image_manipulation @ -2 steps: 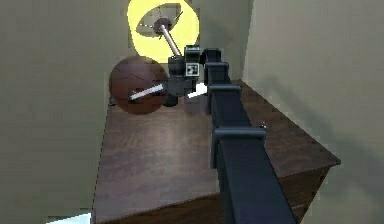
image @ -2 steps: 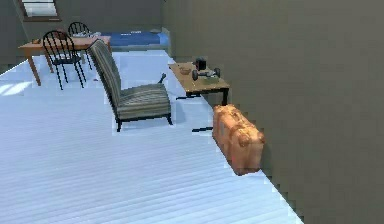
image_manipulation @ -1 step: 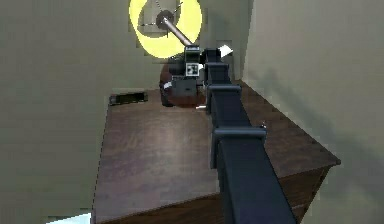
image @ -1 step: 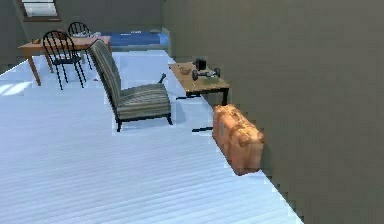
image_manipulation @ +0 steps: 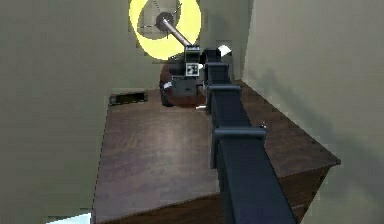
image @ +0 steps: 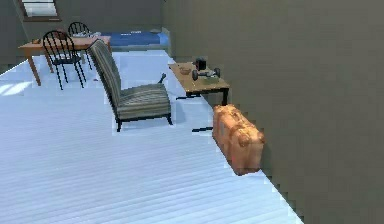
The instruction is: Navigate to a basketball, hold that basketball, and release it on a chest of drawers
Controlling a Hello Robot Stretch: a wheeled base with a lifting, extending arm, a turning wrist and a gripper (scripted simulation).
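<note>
The basketball (image_manipulation: pixel 158 75), seemingly that brown round shape, is sitting at the gripper (image_manipulation: pixel 172 88) above the chest of drawers (image_manipulation: pixel 150 160). We are unable to tell whether it is being held. We are risking it rolling against the lamp (image_manipulation: pixel 160 22) or off the top.

Daylight fills the forward view. The pale floor (image: pixel 90 170) is bright in front of the armchair (image: pixel 138 95) and whitest in a patch well to its left, below a light window (image: pixel 40 8) far behind it. No shadow shows under the armchair. The wall (image: pixel 300 60) to its right is dull and evenly dim.

In the arm side view a lamp (image_manipulation: pixel 158 25) glows yellow. The wooden counter (image_manipulation: pixel 150 160) is dim, and the arm (image_manipulation: pixel 240 150) is a dark bar.
</note>
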